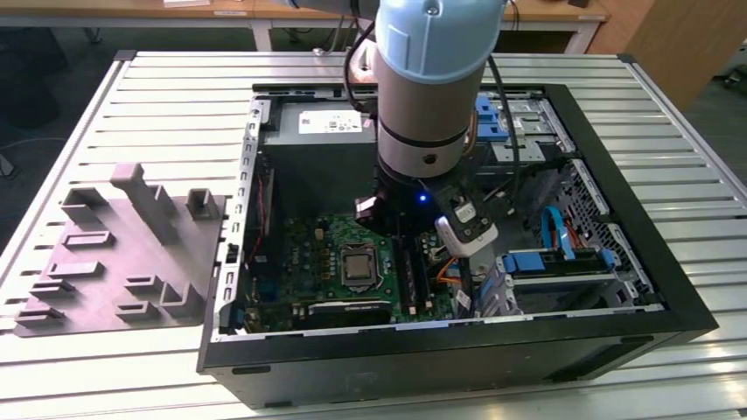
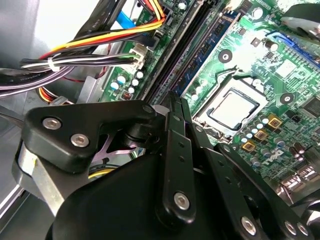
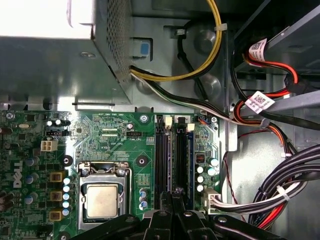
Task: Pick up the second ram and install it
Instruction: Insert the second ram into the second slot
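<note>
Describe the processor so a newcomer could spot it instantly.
Inside the open black computer case, find the green motherboard. The processor sits beside the long black memory slots: the board's only plain silver square, held in a metal frame.

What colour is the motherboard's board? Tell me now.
Green; the motherboard shows best in the first wrist view.

A slatted metal table (image 1: pixel 175 96) bears 2 things. An open black computer case (image 1: pixel 467 360) lies beside a grey moulded fixture (image 1: pixel 117 262).
</note>
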`<state>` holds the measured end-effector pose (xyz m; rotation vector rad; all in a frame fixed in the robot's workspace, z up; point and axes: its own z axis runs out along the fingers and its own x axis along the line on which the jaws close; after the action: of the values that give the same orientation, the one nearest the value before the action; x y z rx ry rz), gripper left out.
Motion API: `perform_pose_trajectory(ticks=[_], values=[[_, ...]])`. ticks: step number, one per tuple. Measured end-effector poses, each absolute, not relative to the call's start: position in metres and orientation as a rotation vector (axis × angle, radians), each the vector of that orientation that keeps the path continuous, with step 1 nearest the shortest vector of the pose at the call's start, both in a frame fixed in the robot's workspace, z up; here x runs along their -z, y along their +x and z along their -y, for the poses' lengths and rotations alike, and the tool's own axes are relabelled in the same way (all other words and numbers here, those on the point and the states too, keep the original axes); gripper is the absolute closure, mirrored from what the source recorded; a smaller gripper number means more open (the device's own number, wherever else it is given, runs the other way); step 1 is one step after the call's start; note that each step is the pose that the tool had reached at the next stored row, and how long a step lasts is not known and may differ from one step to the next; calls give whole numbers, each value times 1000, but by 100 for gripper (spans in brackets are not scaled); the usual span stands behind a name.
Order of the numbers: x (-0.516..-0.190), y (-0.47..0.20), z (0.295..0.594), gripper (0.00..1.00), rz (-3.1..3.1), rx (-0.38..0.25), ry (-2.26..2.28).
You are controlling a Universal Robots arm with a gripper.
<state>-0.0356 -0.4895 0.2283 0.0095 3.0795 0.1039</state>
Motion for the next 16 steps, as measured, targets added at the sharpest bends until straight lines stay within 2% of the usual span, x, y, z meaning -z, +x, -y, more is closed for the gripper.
perform_pose_trajectory(ticks=[16], values=[[-226, -35, 490, 89, -3080, -104, 9]])
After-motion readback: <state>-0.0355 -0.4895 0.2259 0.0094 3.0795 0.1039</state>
